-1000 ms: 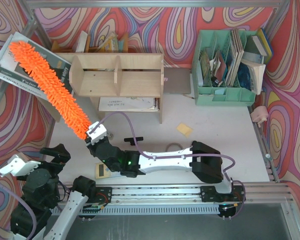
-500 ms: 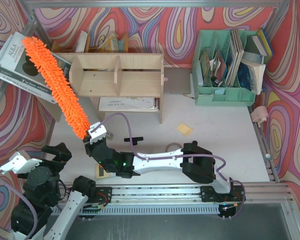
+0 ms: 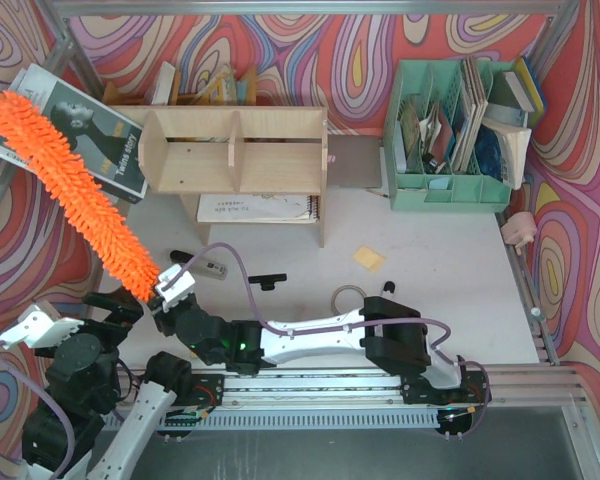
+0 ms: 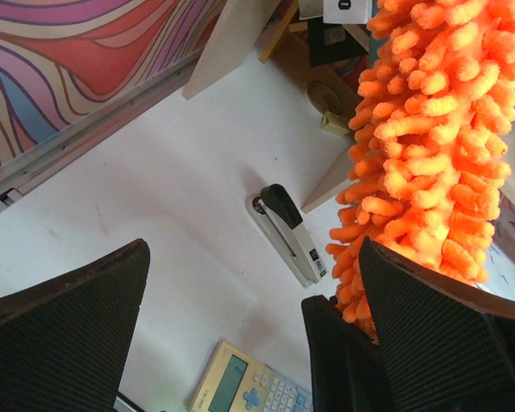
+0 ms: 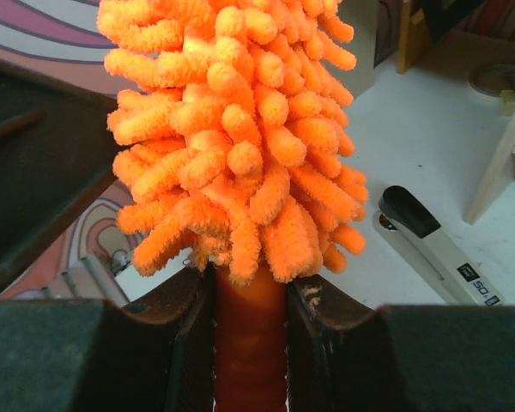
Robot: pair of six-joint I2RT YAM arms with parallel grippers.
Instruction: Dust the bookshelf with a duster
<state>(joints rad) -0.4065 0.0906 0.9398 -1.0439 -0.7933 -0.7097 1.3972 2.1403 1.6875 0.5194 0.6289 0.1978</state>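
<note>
Orange microfibre duster [image 3: 75,195], long and fluffy, slants from the right fingers [image 3: 166,290] toward the far left corner in the top view. The right fingers are closed tight on the thin orange plastic handle [image 5: 249,352], directly below the fluffy head.

The head lies to the left of the low, light plywood bookshelf [image 3: 235,150]. In the top view it does not overlap the shelf's left side panel. It passes over the edge of a dark-covered magazine [image 3: 105,135] propped beside the shelf.

The left fingers [image 3: 113,305] are spread fully apart and hold nothing. They sit at the near left of the white tabletop [image 4: 154,189], just beside the right fingers.

A black-and-grey stapler [image 4: 287,232] lies flat on the tabletop, with a cream calculator [image 4: 240,390] near it. A mint-green plastic file organiser [image 3: 450,185] packed with books stands at the far right, well apart from the duster.
</note>
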